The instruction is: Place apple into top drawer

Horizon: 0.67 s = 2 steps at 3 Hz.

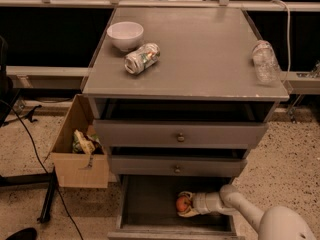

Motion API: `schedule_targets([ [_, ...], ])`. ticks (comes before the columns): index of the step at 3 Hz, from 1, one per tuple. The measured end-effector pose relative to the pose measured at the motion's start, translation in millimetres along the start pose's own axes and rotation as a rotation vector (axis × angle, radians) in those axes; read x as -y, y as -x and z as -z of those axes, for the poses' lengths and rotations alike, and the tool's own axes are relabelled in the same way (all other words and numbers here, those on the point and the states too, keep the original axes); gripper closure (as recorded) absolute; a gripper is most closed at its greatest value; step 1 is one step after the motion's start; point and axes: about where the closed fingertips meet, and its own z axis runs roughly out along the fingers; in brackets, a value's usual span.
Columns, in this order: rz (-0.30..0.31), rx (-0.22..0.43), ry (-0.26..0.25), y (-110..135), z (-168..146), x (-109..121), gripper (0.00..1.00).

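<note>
Down in the pulled-out bottom drawer (147, 204) of the grey three-drawer cabinet (102, 111), your gripper (180, 204) sits low over the drawer floor. The cream fingers (189, 213) are closed above and below the small round red-orange apple (183, 203), so read that as a grasp. The white arm (247, 215) comes in from the right at a shallow angle, probably because the middle drawer (150, 165) front overhangs the space and blocks a top-down reach.

The apple is therefore in the wrong compartment, held and being lowered.

The top drawer (150, 133) is partly out, with a dark slot between its front and the grey surface (205, 44) above. That slot looks shallow, so you'll likely have to back out of the bottom drawer, rise past both drawer fronts, then enter flat under the overhang. The main risk is clipping a drawer front or the edge of the surface on the way up.

Not in your path:
- white ceramic bowl (125, 35), on top
- crushed metal can on its side (142, 58), on top
- clear plastic bottle lying down (264, 61), on top
- open cardboard box (80, 169), on the floor to the left
</note>
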Motion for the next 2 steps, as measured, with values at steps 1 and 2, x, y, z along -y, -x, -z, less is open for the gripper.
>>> schedule_targets([
  [1,-0.001,-0.024,0.007,-18.1,-7.0,-4.6,1.00],
  [2,-0.001,-0.025,0.009,-15.9,-5.8,-4.5,1.00],
])
